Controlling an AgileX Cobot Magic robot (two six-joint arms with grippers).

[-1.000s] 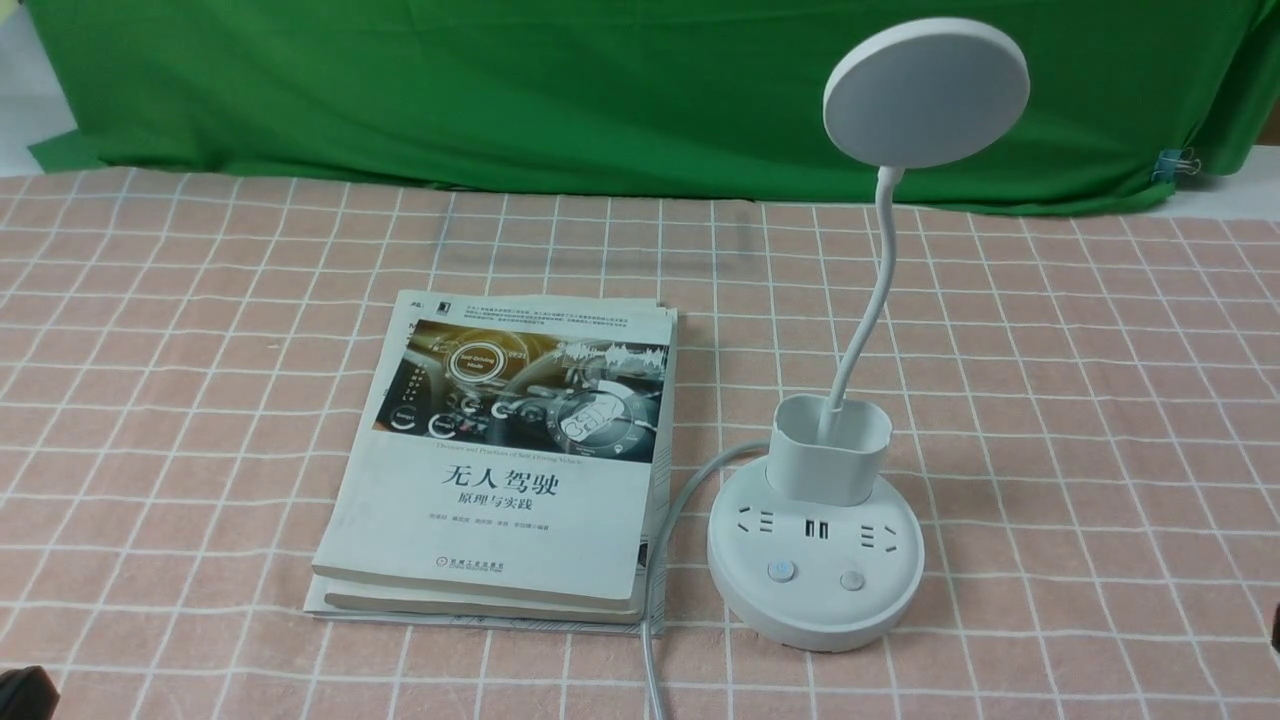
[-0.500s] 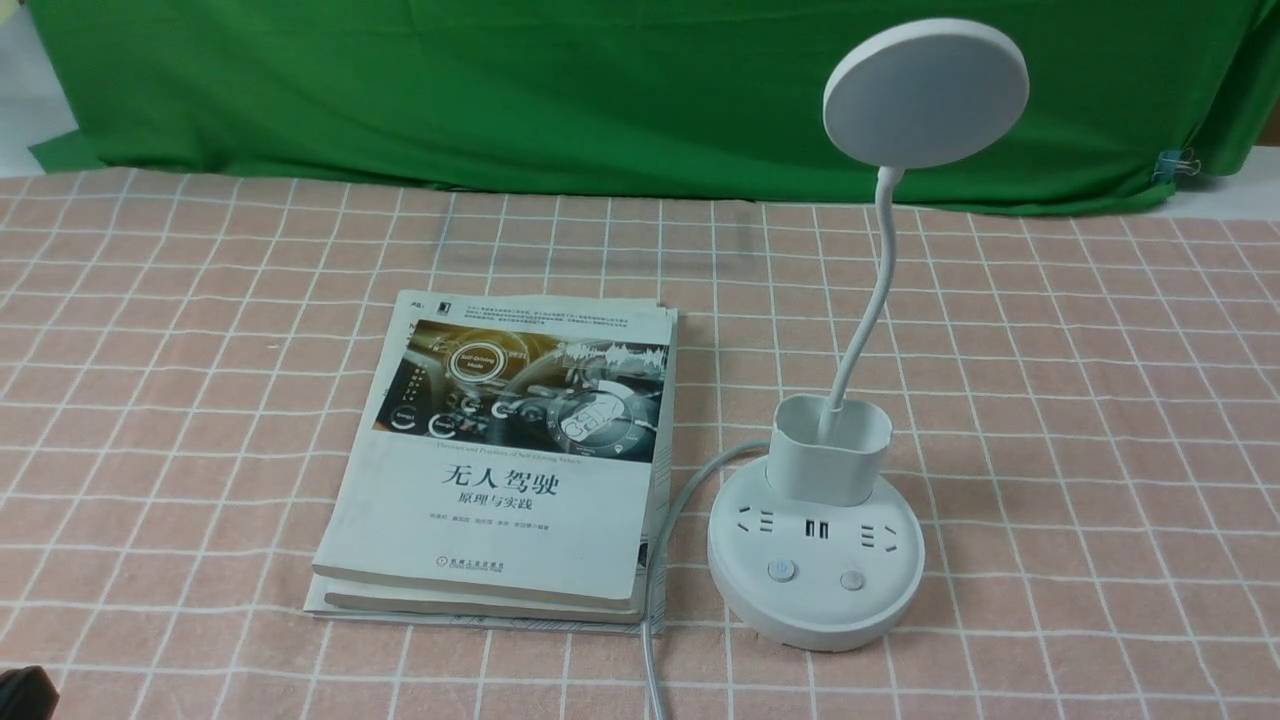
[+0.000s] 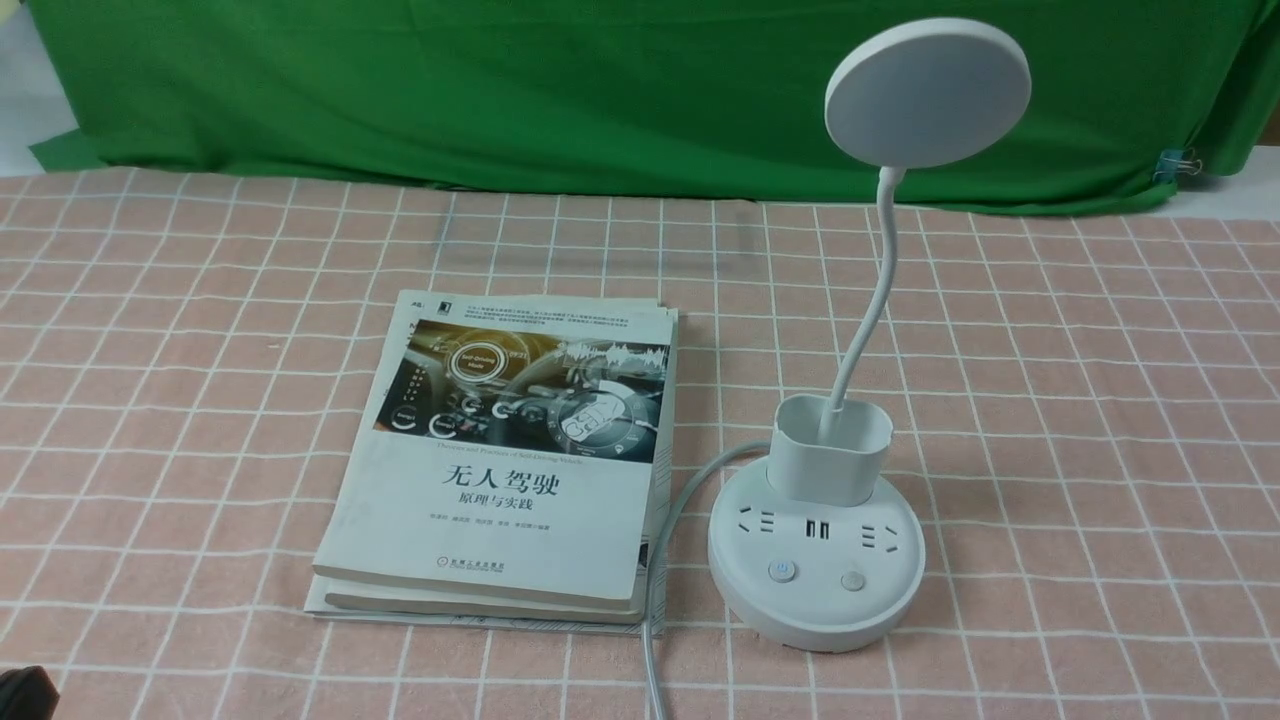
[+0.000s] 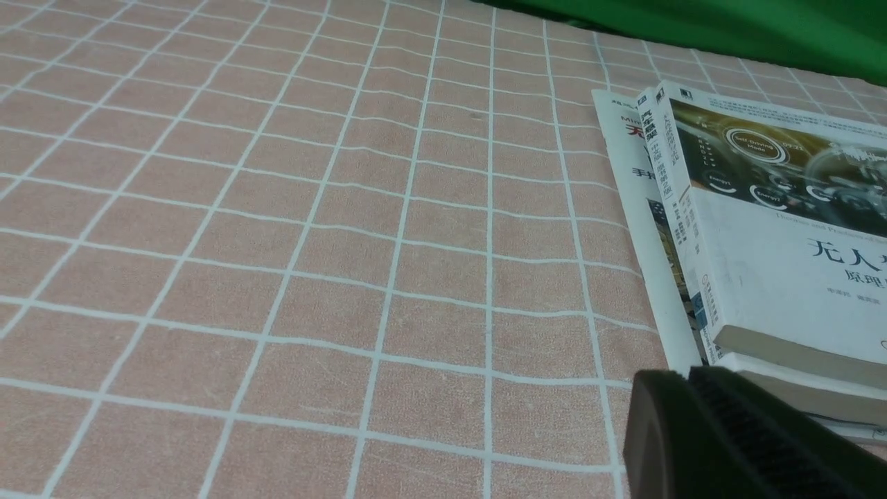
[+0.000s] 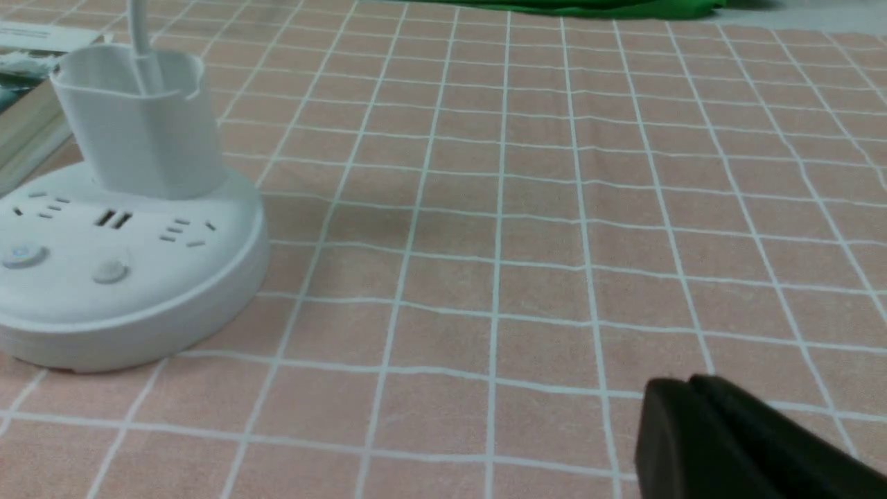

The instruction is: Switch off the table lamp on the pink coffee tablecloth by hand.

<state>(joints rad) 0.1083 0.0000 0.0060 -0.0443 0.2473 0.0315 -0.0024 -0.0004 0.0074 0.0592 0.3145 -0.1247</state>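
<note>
Front view: the lamp (image 3: 816, 540) stands on the pink cloth (image 3: 1080, 420), right of centre, its disc head tipped up on a thin curved neck. Three books (image 3: 505, 460) lie stacked just beside its base, the cord (image 3: 655, 620) running between them toward the near edge. Only a dark sliver of the left arm shows at the lower left corner; the right arm is out of frame.

Left wrist view: the left gripper (image 4: 693, 416) hangs low over bare cloth near the books' corner, well apart from the lamp. Its fingers appear pressed together, holding nothing.

Right wrist view: the right gripper (image 5: 693, 423) sits near the cloth with open grid between it and the lamp's base (image 5: 132, 277). Its fingers likewise look closed and empty. Two buttons (image 5: 111, 272) face up on the base's front edge.

Handling: the lamp is likely light, hard plastic and could skid on the cloth; the neck looks bendable and is no place to push. A straight downward press on a button, with closed fingertips, seems the safe contact. Which button controls the light cannot be told.
</note>
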